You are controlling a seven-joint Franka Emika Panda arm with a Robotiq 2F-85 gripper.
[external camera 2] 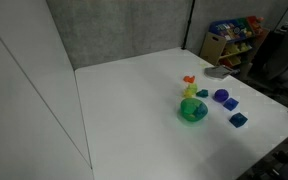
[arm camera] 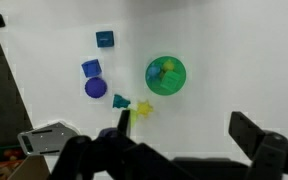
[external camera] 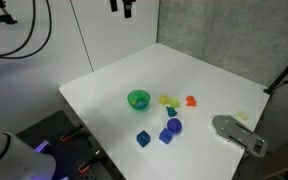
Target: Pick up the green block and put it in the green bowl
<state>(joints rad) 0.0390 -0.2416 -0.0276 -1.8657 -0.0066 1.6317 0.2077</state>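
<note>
The green bowl [external camera: 138,99] sits near the middle of the white table; it also shows in an exterior view [external camera 2: 193,110] and in the wrist view [arm camera: 165,75]. A darker patch shows inside it; I cannot tell what it is. A small dark green block [external camera: 171,110] lies on the table a short way from the bowl, next to a yellow-green piece [arm camera: 144,108]; it also shows in an exterior view [external camera 2: 202,94] and the wrist view [arm camera: 121,102]. My gripper [arm camera: 182,122] is open and empty, high above the table [external camera: 124,8], apart from everything.
Two blue cubes [arm camera: 105,39] [arm camera: 91,68] and a purple ball [arm camera: 95,87] lie beside the block. An orange piece [external camera: 191,101] lies further off. A grey flat object [external camera: 234,133] rests at the table's edge. Walls stand behind the table.
</note>
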